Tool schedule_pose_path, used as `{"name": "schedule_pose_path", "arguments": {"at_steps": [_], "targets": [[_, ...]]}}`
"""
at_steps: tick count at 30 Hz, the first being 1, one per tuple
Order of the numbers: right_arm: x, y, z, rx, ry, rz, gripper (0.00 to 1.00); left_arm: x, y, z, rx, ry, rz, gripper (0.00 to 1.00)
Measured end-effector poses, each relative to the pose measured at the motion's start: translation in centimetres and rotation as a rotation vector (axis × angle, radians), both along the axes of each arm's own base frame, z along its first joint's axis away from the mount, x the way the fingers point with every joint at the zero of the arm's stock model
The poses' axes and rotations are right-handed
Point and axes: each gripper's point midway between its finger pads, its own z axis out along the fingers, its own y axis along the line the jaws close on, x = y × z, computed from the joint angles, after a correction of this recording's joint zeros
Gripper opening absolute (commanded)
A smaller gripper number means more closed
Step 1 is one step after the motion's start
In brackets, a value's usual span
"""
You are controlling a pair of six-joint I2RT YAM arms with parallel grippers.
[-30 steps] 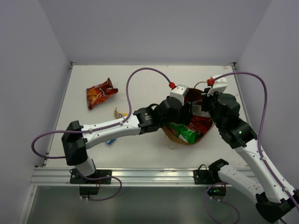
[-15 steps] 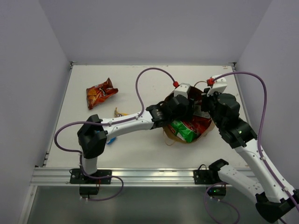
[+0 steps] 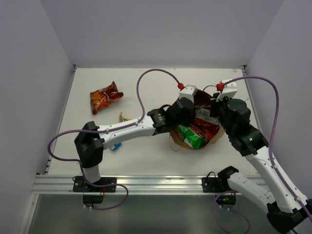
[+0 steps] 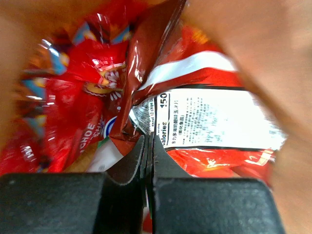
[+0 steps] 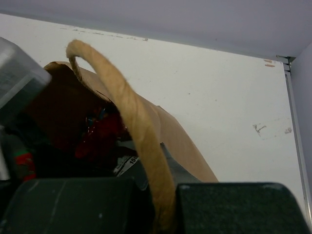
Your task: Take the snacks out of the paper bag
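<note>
The brown paper bag [image 3: 174, 138] stands open at the right, full of snacks. My left gripper [image 4: 148, 145] is down inside it, shut on the dark foil edge of a red chip packet [image 4: 209, 122] with a white nutrition label. From above, the left gripper [image 3: 188, 110] sits in the bag's mouth beside a green-white chip bag [image 3: 190, 137] and red packets [image 3: 207, 128]. My right gripper [image 5: 163, 189] is shut on the bag's twisted paper handle [image 5: 126, 105], holding the rim up at the bag's far right [image 3: 215, 104].
An orange-red chip bag [image 3: 104, 96] lies on the white table at the back left. A small yellow pack [image 3: 125, 117] and a blue bar [image 3: 115, 146] lie next to the left arm. Purple cables loop above both arms. Walls enclose three sides.
My left gripper went deeper into the bag, then closed its jaws on the red packet's edge and shifted slightly left. The right gripper has kept its hold on the handle.
</note>
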Motion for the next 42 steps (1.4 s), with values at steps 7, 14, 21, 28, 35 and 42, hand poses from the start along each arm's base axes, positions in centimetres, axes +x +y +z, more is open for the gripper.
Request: {"name": "schedule_pose_path", "arguments": {"at_steps": [7, 14, 21, 28, 35, 42], "targets": [[0.1, -0.6, -0.3, -0.009, -0.001, -0.033, 0.00, -2.4, 4.5, 11.4, -0.132, -0.109, -0.028, 0.00], [0.2, -1.2, -0.5, -0.018, -0.004, -0.068, 0.00, -5.6, 12.3, 23.5, -0.244, -0.245, -0.024, 0.00], [0.3, -1.4, -0.6, -0.026, -0.003, -0.077, 0.00, -3.9, 23.7, 26.6, -0.146, -0.320, 0.199, 0.00], [0.2, -1.4, -0.6, -0.032, -0.003, -0.072, 0.00, -0.4, 27.6, 24.2, 0.044, -0.340, 0.336, 0.00], [0.2, -1.2, -0.7, -0.036, -0.003, -0.062, 0.00, 6.1, 25.7, 16.8, 0.203, -0.277, 0.342, 0.00], [0.0, -1.1, -1.2, -0.042, -0.018, -0.038, 0.00, 12.7, 20.7, 7.2, 0.178, -0.181, 0.233, 0.00]]}}
